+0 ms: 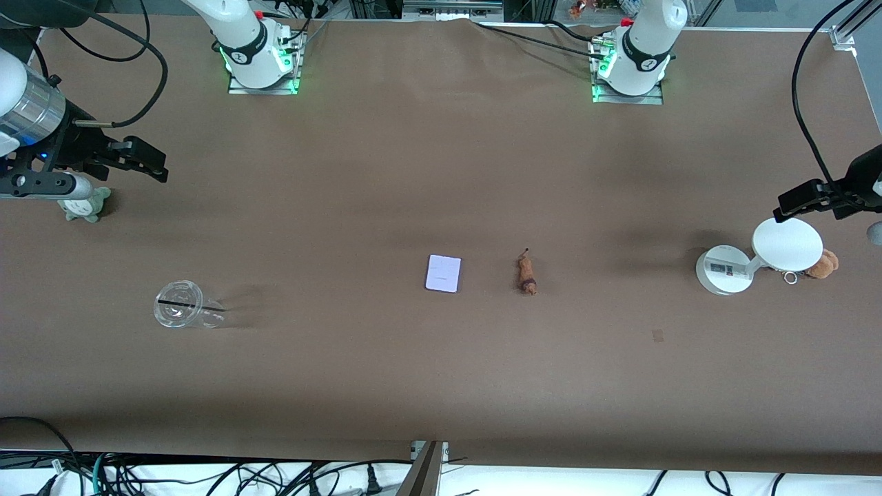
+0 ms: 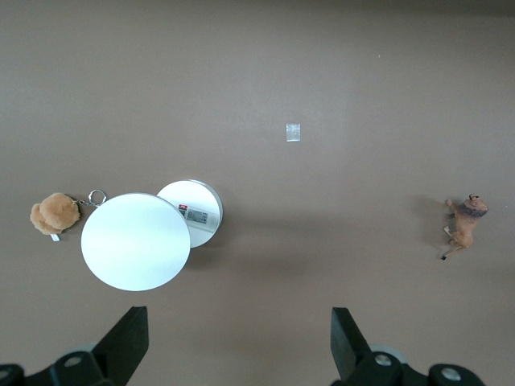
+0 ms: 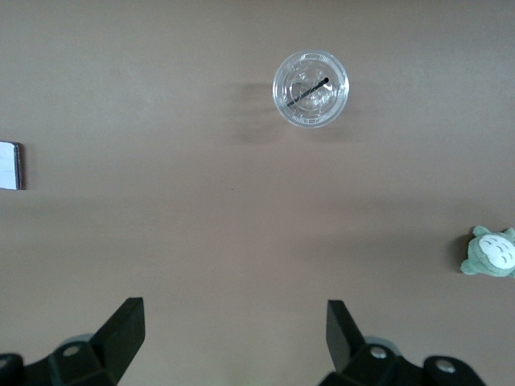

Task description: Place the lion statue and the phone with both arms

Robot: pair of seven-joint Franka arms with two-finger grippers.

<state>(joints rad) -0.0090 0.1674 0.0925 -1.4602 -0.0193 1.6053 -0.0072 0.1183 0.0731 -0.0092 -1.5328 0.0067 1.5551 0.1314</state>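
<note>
Lying mid-table on open brown surface, the phone (image 1: 443, 273) and lion statue (image 1: 528, 273) sit apart. The left gripper (image 2: 240, 338) hangs spread and empty over the white round stand (image 1: 723, 270) by a tan plush (image 1: 823, 264); the right gripper (image 3: 233, 334), equally wide and empty, hangs near a grey-green plush (image 1: 86, 205) and clear lidded cup (image 1: 185, 306).

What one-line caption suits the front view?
Phone and lion statue lie mid-table; both open hands, left and right, wait at the ends.
</note>
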